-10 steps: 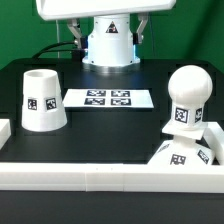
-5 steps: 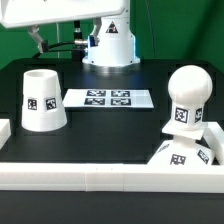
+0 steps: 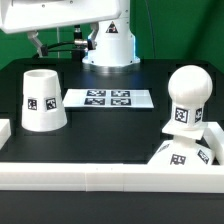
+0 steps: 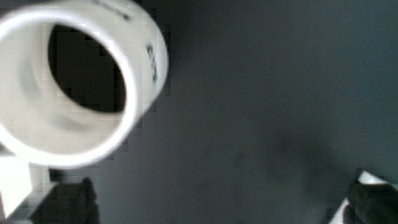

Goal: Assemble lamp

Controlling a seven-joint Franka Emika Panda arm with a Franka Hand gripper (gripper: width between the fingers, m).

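The white cone shade [image 3: 43, 100] stands on the black table at the exterior view's left, open end up. The round-headed bulb [image 3: 186, 98] stands upright at the right. The flared base [image 3: 176, 156] stands upright beneath the bulb, against the front rail. The white arm [image 3: 60, 12] shows along the top of the exterior view, above and behind the shade; the fingers hang from it. In the wrist view my gripper [image 4: 221, 205] is open and empty. It looks down on the shade's round mouth [image 4: 80, 90], which lies off to one side of the jaws.
The marker board [image 3: 105, 99] lies flat at mid-table between shade and bulb. A long white rail [image 3: 100, 176] runs along the front edge, with a short piece [image 3: 4, 130] at the left. The robot's pedestal [image 3: 108, 45] stands at the back.
The arm has swung toward the exterior view's left, from above the pedestal to above the shade's side. The lamp parts have not moved.
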